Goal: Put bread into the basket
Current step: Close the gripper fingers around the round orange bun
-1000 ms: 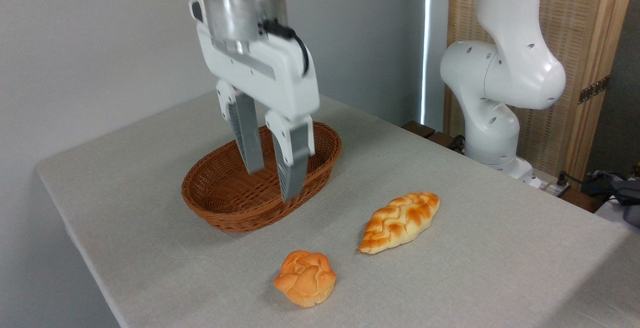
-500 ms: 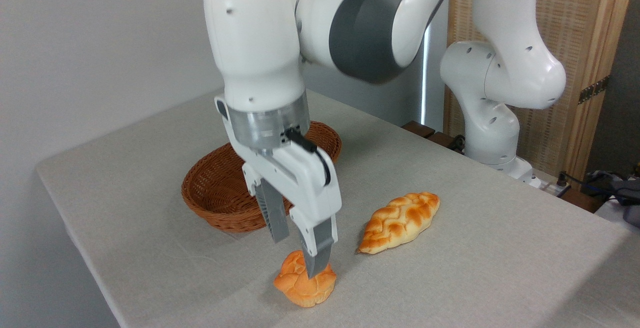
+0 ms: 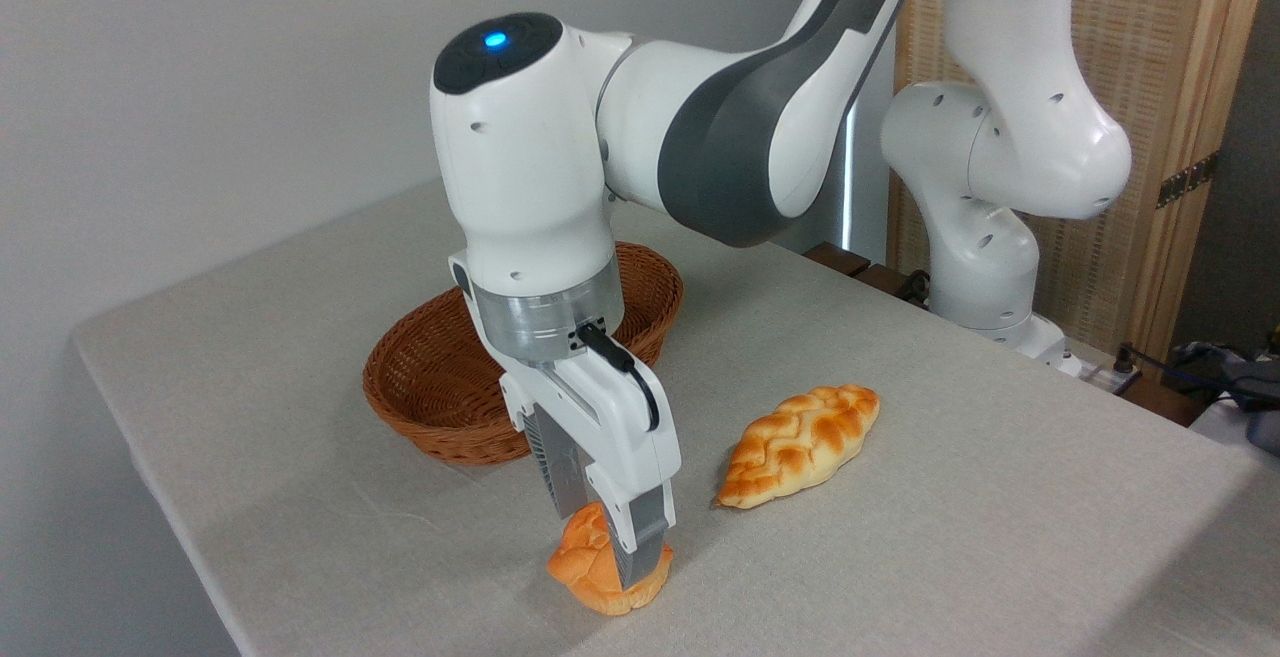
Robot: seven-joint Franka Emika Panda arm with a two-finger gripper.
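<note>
Now the end effector [image 3: 608,537] has dropped lower than 0.5 s ago; its 2 fingers straddle the knotted bun [image 3: 590,569] on the table [image 3: 950,497], not yet clenching it. Wicker basket [image 3: 440,377] sits behind it, empty. Grip next.

Soft, even daylight is filling the scene, bright without being harsh. A thin vertical strip of light [image 3: 853,87] is glowing white behind the arm [image 3: 740,107], blown out to pure white. The arm's glossy shells are catching mild highlights, and a small blue lamp [image 3: 495,39] is shining on top of the wrist. Shadows are lying faint and diffuse on the table [image 3: 1000,497]: a pale one is spreading left of the gripper [image 3: 600,527], and a darker one is hugging the basket [image 3: 440,387]. Focus is holding sharp across the frame, with slight grain and no motion blur showing. Edges are showing no obvious distortion.
</note>
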